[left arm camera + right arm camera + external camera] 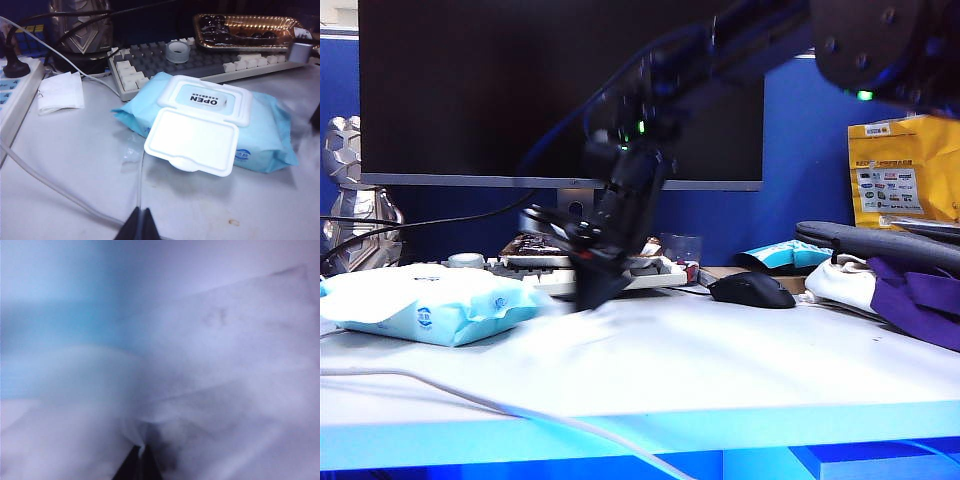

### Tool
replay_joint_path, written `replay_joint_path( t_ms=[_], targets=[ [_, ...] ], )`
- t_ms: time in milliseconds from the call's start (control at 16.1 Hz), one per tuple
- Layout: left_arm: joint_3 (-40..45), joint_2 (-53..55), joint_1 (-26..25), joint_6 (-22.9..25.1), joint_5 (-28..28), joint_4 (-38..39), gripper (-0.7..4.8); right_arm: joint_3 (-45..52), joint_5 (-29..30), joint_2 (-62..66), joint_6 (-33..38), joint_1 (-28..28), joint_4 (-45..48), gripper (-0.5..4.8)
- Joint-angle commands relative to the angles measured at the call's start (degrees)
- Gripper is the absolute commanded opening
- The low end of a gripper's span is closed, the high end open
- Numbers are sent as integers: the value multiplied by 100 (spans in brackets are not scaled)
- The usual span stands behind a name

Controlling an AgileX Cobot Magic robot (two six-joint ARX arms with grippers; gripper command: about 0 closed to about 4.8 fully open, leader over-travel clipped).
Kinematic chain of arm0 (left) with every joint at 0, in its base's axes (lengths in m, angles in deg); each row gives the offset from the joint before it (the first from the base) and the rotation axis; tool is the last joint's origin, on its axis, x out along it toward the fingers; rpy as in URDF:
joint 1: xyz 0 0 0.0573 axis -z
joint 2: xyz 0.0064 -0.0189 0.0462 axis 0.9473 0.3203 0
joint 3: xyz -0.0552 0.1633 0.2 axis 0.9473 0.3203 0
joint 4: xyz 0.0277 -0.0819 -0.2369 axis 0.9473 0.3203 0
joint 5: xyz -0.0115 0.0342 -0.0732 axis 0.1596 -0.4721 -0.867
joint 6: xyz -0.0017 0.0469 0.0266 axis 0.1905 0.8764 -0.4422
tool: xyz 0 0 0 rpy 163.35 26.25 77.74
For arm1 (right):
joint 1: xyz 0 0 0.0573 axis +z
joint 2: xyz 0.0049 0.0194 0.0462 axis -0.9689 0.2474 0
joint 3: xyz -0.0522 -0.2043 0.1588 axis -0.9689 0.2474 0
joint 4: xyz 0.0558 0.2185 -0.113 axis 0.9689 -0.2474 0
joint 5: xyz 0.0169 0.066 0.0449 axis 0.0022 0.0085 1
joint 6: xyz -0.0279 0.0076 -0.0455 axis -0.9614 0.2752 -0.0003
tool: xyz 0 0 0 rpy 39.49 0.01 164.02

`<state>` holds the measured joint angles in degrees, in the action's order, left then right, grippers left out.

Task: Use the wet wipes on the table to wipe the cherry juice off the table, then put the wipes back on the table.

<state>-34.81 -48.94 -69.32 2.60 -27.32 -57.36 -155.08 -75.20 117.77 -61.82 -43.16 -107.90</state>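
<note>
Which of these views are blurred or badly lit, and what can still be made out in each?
Exterior view: right gripper smeared by motion low over the table; black monitor, blue cast. Left wrist view: sharp, evenly lit; wipes pack lid open, left gripper fingers shut at the frame edge. Right wrist view: heavily blurred, washed pale; right gripper pinching the wet wipes.

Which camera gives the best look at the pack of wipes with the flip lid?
The left wrist view: the blue pack is sharp, its lid open. The exterior view shows it side-on, left of the right gripper. The right wrist view is blurred; no pack is discernible.
</note>
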Motion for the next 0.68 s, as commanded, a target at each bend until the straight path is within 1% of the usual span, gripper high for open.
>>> replay_joint_path(
  t_ms=[62,124,186,249,311,373,435,497,621,684],
  targets=[
    [2,-20,-4,24,-24,70,-5,85,-2345,177,302,-227,732,-1],
    [2,-20,-4,24,-22,70,-5,83,-2509,173,352,-291,1047,-1],
    [2,-20,-4,24,-20,70,-5,81,-2240,157,350,-308,1088,-1],
    [2,-20,-4,24,-22,70,-5,81,-1493,142,326,-306,962,-1],
    [2,-20,-4,24,-20,68,-5,83,-260,142,323,-262,608,-1],
    [2,-20,-4,24,-22,70,-5,83,828,144,249,-199,243,-1],
    [2,-20,-4,24,-22,68,-5,83,1342,144,133,-160,26,-1],
    [2,-20,-4,24,-20,70,-5,83,1558,142,-2,-81,-223,-1],
    [2,-20,-4,24,-20,70,-5,85,522,146,-11,-24,-214,-1],
    [2,-20,-4,24,-22,70,-5,85,-352,155,11,-31,-55,-1]
  ],
)
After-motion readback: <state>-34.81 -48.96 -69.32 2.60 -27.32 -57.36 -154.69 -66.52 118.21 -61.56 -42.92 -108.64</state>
